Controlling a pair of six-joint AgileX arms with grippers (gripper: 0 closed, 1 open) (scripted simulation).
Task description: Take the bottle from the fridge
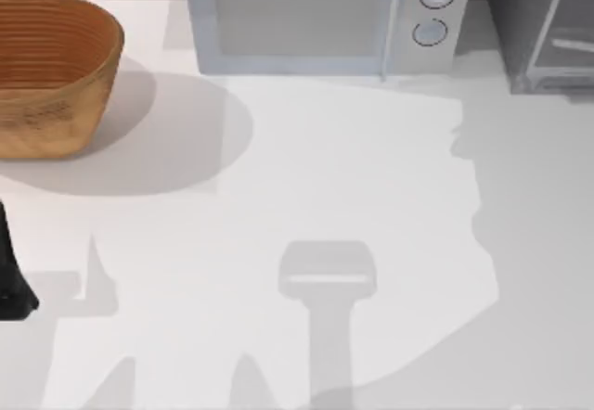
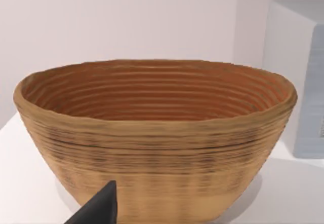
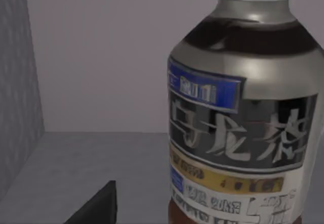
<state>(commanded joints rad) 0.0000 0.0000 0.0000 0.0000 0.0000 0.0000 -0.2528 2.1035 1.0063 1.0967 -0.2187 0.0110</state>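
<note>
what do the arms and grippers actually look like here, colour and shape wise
Little is visible. The left arm is a matte black, blocky shape at the table's left edge. Each wrist view has one dark charcoal, wedge-shaped fingertip, left and right. No cables or markings can be seen.

The bottle (image 3: 243, 117) looks like glossy clear plastic with a shiny printed label and smooth white cap, the basket (image 2: 157, 138) ribbed woven wicker, the bench (image 1: 353, 197) matt white.
</note>
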